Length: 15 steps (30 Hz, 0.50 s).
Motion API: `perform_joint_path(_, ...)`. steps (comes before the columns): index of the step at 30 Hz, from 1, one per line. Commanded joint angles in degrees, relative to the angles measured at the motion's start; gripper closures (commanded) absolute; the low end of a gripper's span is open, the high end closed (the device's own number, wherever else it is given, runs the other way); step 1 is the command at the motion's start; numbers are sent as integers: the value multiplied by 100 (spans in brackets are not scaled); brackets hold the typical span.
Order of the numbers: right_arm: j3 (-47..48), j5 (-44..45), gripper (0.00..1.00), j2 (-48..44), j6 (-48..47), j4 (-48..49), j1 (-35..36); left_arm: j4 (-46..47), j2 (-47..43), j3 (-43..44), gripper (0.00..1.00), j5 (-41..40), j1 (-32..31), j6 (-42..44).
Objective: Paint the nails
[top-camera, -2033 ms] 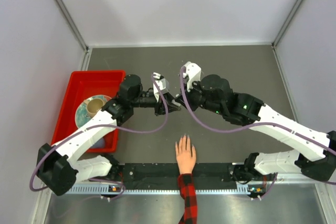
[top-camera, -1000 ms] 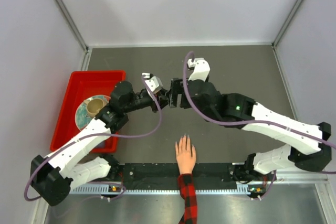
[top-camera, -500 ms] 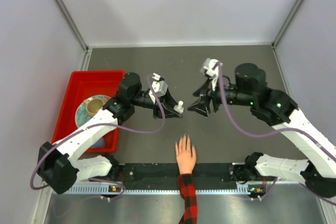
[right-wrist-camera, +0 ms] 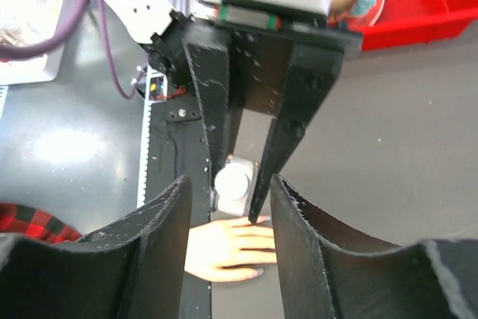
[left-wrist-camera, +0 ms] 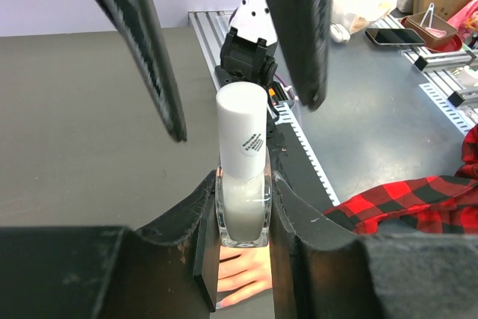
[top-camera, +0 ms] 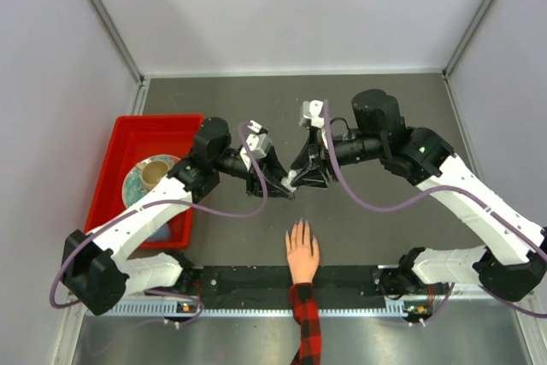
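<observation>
L gripper [left-wrist-camera: 243, 211] pinches clear bottle [left-wrist-camera: 243, 222] upright, white cap [left-wrist-camera: 241, 128] up. R gripper [right-wrist-camera: 230, 181] spread, fingers either side of cap, not touching. Nails [top-camera: 299, 226]: tiny, pale, tipping hand [top-camera: 302, 254] lying flat on table [top-camera: 352, 85] at near edge, betw. arm bases; red/black plaid sleeve [top-camera: 306, 331]. Any paint on them: can't tell.

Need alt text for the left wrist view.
The left claw grips a small clear bottle with a white cap, upright. The right claw hangs over it, open, straddling the cap. A hand lies below, a plaid sleeve at right.
</observation>
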Motion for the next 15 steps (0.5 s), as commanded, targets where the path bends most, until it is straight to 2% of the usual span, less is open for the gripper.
perform_joint_path(1, 401, -310, 56, -11, -123, 35, -36, 234, -32, 257, 100, 163, -53, 6)
perform_joint_path(5, 620, -478, 59, 209, -193, -212, -45, 155, -32, 266, 100, 119, -53, 67)
perform_joint_path(10, 656, -451, 69, 271, -237, -256, -45, 49, -40, 292, 100, 84, -62, 155)
perform_joint_path(15, 586, -319, 69, 253, -263, -282, -45, 23, -40, 301, 100, 93, -53, 164)
